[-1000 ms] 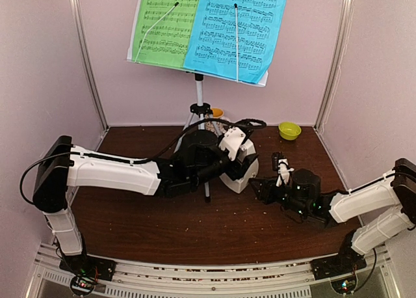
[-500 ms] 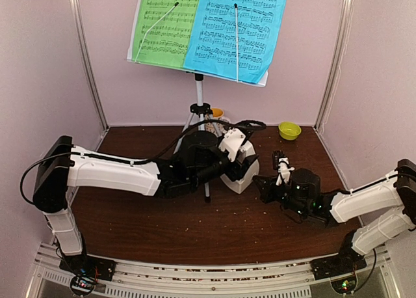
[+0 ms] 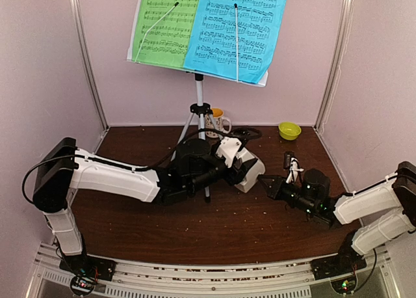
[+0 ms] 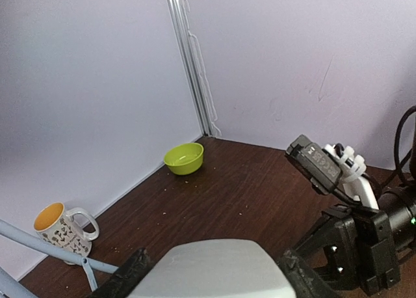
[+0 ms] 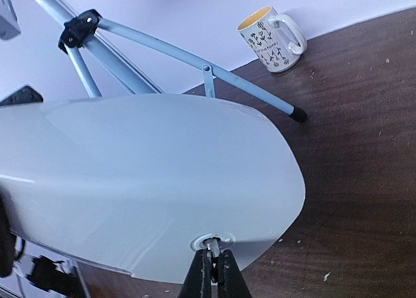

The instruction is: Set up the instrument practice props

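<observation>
Jaws on metronome [image 5: 149, 181], tripod [image 5: 253, 91] behind

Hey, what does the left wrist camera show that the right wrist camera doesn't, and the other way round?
Only the left wrist: the lime-green bowl near the corner, and the right arm seen from outside. Only the right wrist: the right gripper pinched on a small fitting at the edge of the metronome, plus the tripod hub. Both: the metronome, the mug and a tripod leg.
</observation>
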Controlling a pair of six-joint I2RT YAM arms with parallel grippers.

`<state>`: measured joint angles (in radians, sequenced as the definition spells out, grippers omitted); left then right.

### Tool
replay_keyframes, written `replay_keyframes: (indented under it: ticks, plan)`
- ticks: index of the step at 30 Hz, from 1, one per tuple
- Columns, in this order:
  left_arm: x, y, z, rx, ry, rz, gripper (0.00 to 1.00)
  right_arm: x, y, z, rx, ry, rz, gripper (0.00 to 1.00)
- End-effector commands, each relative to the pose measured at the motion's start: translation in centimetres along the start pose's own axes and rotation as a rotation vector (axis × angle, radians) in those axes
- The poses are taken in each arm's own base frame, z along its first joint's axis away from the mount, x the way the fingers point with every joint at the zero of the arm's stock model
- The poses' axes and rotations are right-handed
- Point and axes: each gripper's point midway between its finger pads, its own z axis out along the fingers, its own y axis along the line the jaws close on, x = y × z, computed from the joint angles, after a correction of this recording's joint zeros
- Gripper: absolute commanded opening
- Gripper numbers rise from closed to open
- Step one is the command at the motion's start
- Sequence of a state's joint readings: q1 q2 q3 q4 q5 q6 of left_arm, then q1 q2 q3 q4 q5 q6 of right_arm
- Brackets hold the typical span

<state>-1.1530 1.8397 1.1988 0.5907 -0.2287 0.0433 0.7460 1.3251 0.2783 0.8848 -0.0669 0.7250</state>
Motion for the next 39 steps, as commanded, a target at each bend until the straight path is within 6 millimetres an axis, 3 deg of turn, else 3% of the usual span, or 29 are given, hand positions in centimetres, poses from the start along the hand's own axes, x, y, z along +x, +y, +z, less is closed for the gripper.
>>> replay_keyframes:
  ticks: [1,10,17,25,31,35,39]
  plan:
    - [-6.6,0.6,-1.9,0.007,-0.223,-0.025,0.0,-3.4,2.2,-0.7,-0.16,-0.119,0.294,0.0]
    - [-6.3,0.5,-1.8,0.006,-0.205,-0.027,0.0,-3.1,1.8,-1.2,-0.277,-0.154,0.585,0.0]
    - [-5.7,0.8,-0.6,0.003,-0.143,-0.035,0.0,-0.3,-0.3,-0.4,-0.175,-0.092,0.504,0.01]
    - [-4.0,0.9,1.2,0.033,-0.049,-0.066,0.0,1.2,-1.7,-1.5,-0.096,-0.047,0.415,0.47]
    - [-2.3,0.8,1.9,0.07,0.009,-0.101,0.0,1.9,-2.6,-2.7,-0.053,-0.027,0.352,0.65]
    - [-1.0,-0.2,2.4,0.137,0.048,-0.114,0.0,2.4,-3.9,-3.2,0.046,0.005,0.249,0.71]
    - [0.2,-1.4,3.0,0.194,0.085,-0.117,0.0,0.8,-5.0,-3.8,0.191,0.008,0.054,0.78]
